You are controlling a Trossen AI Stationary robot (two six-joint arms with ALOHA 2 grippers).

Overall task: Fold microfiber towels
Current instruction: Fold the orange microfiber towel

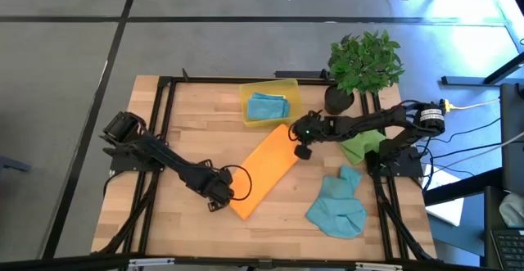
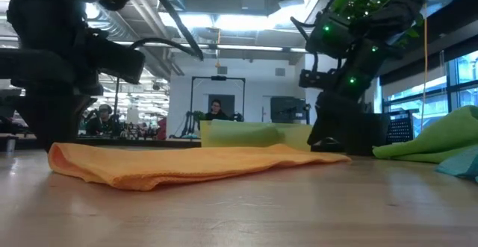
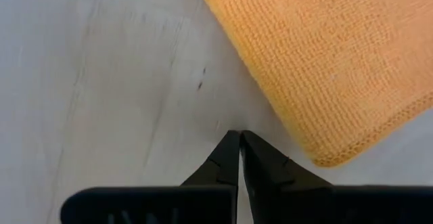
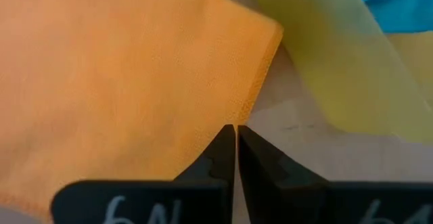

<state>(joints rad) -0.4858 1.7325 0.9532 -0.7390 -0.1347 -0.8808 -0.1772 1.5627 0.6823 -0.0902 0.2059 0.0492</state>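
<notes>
Closed end effectors [image 1: 219, 196] [image 1: 301, 150] at opposite orange towel [image 1: 264, 171] ends.

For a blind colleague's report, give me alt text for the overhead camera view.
An orange towel, folded long, lies diagonally on the wooden table, with the left gripper and right gripper at its opposite ends, jaws shut. A yellow bin holds a folded blue towel; a crumpled blue towel lies nearby.

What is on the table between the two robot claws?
The long, flat orange microfiber towel stretches between the shut left claw at its near corner and the shut right claw at its far corner, as seen in the high view.
</notes>
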